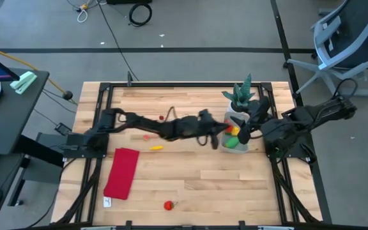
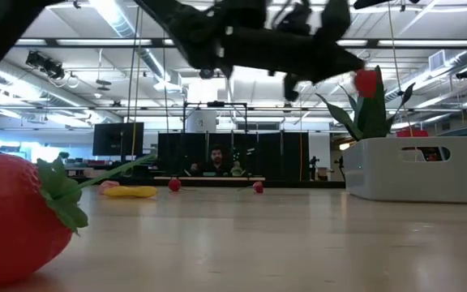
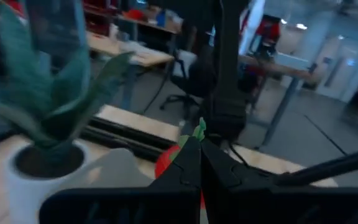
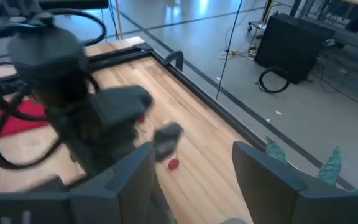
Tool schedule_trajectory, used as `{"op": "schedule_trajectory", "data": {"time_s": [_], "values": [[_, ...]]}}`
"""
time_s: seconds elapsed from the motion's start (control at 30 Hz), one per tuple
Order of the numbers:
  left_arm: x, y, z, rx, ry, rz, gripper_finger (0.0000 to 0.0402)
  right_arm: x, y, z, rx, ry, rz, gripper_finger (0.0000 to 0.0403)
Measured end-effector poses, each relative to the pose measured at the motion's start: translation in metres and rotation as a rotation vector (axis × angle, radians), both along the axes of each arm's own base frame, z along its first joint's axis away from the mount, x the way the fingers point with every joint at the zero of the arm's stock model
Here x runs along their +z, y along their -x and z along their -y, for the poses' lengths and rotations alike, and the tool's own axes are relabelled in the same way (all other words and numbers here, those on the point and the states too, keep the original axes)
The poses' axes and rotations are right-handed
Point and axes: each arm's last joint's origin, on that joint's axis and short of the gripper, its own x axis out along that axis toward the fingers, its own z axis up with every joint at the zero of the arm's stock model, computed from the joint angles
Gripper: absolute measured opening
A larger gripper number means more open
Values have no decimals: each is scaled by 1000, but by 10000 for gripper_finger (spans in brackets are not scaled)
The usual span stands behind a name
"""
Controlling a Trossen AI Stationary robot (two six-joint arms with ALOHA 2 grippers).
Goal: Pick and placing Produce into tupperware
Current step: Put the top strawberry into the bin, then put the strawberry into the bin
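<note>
The left gripper [image 1: 221, 135] reaches across the desk [image 1: 190, 185] to the tub [image 1: 243, 147] on the right side, just in front of the potted plant [image 1: 241, 96]. Its fingers are together, clamped on a small red fruit [image 3: 166, 163] by its green top, which the left wrist view shows pinched at the fingertips. In the low view that red fruit [image 2: 366, 82] hangs above the tub [image 2: 412, 166], so the step in hand looks like the drop. To do it well, the fruit should be carried fully over the tub's opening, clear of the plant leaves, lowered inside the rim, and only then released, so it cannot bounce out. The tub already holds yellow and green pieces [image 1: 234, 137]. The right gripper [image 1: 253, 124], fingers apart, waits just beside the tub and plant, close enough that the two arms could touch. Still on the desk are a yellow piece [image 1: 156, 147], a pink piece [image 1: 147, 136], a strawberry [image 1: 168, 205] near the front edge, and a red cloth [image 1: 122, 172].
</note>
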Motion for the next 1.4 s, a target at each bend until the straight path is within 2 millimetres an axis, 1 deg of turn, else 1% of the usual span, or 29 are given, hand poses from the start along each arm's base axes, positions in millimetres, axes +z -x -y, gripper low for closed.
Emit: {"op": "schedule_trajectory", "data": {"time_s": [0.07, 0.2, 0.3, 0.33, 0.43, 0.57, 0.7, 0.77, 0.9, 1.07, 1.13, 1.2, 1.3, 1.4], "values": [[-2, -19, -2, -43, 2, -33, 0, -2, -3, -1, 0, 5, -12, 224], [-22, -49, -3, -47, 9, -215, 0, -6, -6, -2, -8, 2, -39, 224], [-29, -61, -5, -30, 10, -299, 0, -9, -7, -3, -12, 5, -59, 224], [-27, -65, -5, -29, 14, -296, 1, -9, -7, -3, -13, 6, -63, 224], [-28, -68, -5, -23, 35, -359, 7, -10, -8, -3, -13, 8, -69, 224], [-41, -65, -7, -11, 76, -457, 10, -10, -8, -3, -25, -11, -57, 224], [-43, -64, -8, -6, 87, -478, 16, -11, -7, -3, -44, -39, -41, 224], [-43, -64, -8, -6, 85, -483, 29, -11, -7, -3, -51, -53, -35, 224], [-42, -64, -8, -17, 37, -482, 74, -12, -6, -3, -57, -61, -33, 224], [-28, -68, -7, -20, 34, -442, 139, -12, -6, -3, -57, -87, -28, 224], [-20, -70, -5, -33, 34, -437, 159, -13, -6, -3, -55, -110, -31, 224], [-9, -67, -3, -79, -4, -469, 174, -14, -6, -4, -35, -141, -45, 224], [21, -57, -1, -115, -83, -565, 186, -16, -4, -6, 16, -194, -82, 224], [39, -42, 2, -138, -108, -739, 189, -15, -2, -10, 56, -206, -90, 224]]}}
